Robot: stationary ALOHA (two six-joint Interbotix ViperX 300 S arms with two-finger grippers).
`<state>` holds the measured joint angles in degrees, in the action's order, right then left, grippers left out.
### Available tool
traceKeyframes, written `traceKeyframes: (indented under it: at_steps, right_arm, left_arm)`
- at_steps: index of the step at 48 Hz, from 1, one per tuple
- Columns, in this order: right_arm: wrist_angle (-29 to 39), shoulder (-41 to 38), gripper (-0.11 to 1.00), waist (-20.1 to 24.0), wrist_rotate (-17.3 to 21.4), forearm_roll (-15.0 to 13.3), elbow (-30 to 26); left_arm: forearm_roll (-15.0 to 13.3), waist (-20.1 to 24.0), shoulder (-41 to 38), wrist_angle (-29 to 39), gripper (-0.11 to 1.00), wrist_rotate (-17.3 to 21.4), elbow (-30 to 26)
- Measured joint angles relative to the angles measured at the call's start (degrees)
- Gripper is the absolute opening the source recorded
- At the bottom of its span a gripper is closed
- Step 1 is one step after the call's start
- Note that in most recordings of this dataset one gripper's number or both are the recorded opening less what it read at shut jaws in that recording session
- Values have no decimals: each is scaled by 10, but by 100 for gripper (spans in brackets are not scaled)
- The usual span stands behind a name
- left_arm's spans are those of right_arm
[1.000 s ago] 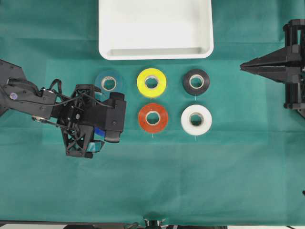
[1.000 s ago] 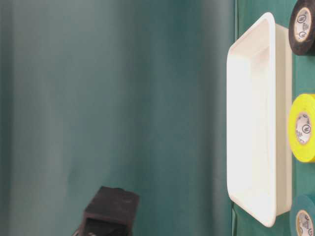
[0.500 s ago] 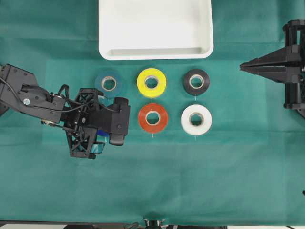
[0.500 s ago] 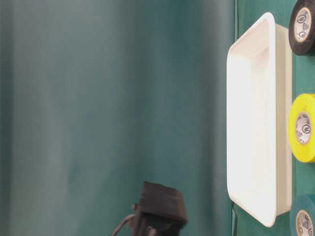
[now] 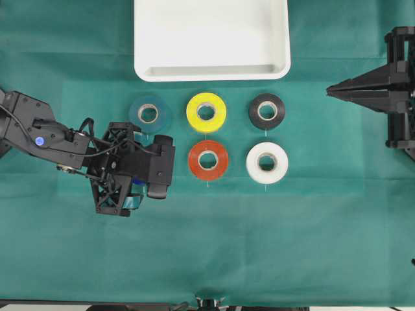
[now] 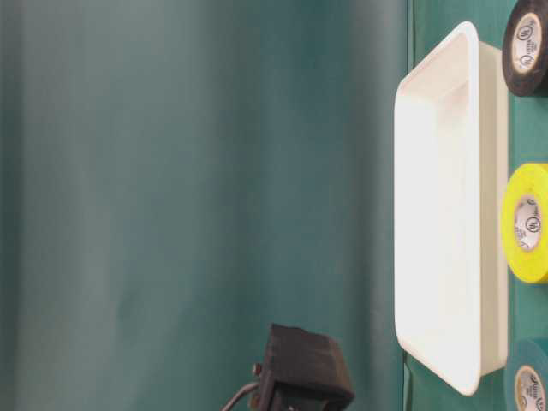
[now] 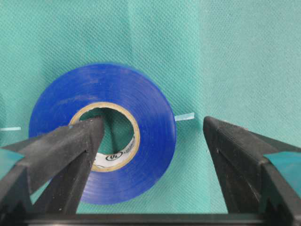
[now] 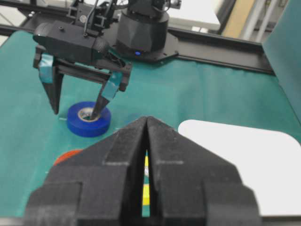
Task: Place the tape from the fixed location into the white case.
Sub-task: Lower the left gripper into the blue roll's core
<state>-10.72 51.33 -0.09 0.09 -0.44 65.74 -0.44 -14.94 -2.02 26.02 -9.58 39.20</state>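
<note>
The tape [image 7: 146, 136] is a royal-blue roll with a pale core, lying flat on the green cloth. My left gripper [image 7: 153, 123] is open and low over it. One finger [image 7: 70, 146] reaches into the core hole and the other finger [image 7: 240, 155] stands outside the roll, so the jaws straddle one wall. From overhead the left gripper [image 5: 133, 170] hides most of the roll. The right wrist view shows the tape [image 8: 80, 125] under those fingers. The white case [image 5: 211, 72] is at the back. My right gripper [image 5: 329, 91] hangs shut at the far right, holding nothing.
Five other rolls lie in two rows near the case: teal-blue [image 5: 148, 113], yellow [image 5: 206, 111], black [image 5: 266, 111], red [image 5: 207, 159] and white [image 5: 267, 162]. The red roll is right beside the left gripper. Green cloth covers the table.
My left gripper has dropped lower and shifted slightly over the blue roll, with its jaws still wide. The right arm and all the rolls have stayed put.
</note>
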Motion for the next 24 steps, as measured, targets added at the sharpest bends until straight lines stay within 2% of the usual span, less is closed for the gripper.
traceKeyframes:
  at_steps: [24]
  right_arm:
    - [-1, 0, 0, 0, -1, 0, 1]
  left_arm:
    - [0, -1, -1, -6, 95, 0, 1]
